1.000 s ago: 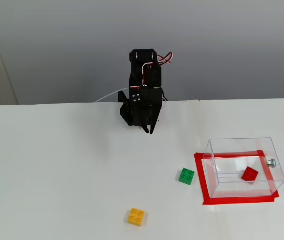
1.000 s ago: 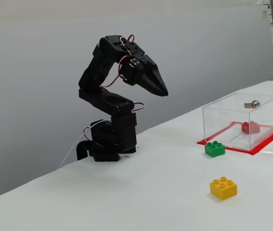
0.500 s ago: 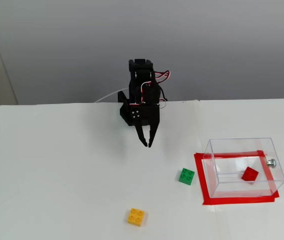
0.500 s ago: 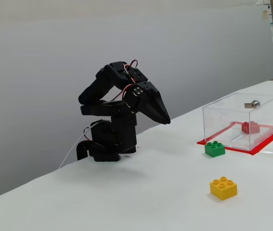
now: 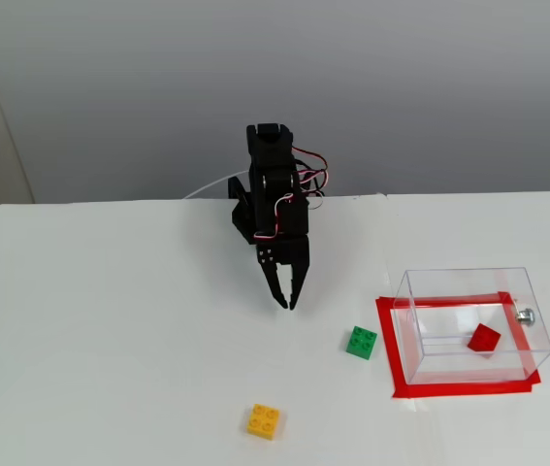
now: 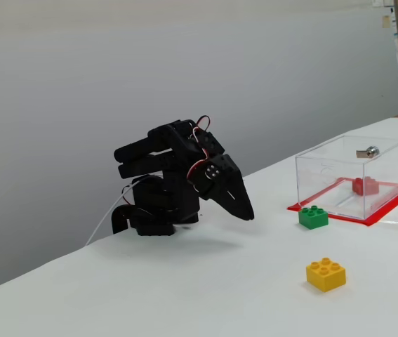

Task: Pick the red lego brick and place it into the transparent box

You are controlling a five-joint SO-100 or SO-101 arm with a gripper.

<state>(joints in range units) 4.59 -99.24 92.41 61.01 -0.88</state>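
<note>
We see the red lego brick [image 5: 484,338] inside the transparent box [image 5: 449,283], our gripper [image 5: 287,304] clenched, empty, at ten o'clock from the green brick [image 5: 361,342].

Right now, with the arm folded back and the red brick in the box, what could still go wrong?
Little, I think. The red brick lies tilted inside the clear box, so it may not be settled. The green brick sits close to the box's near wall; a sweep of the gripper toward the box could knock it. The yellow brick lies farther off.
</note>
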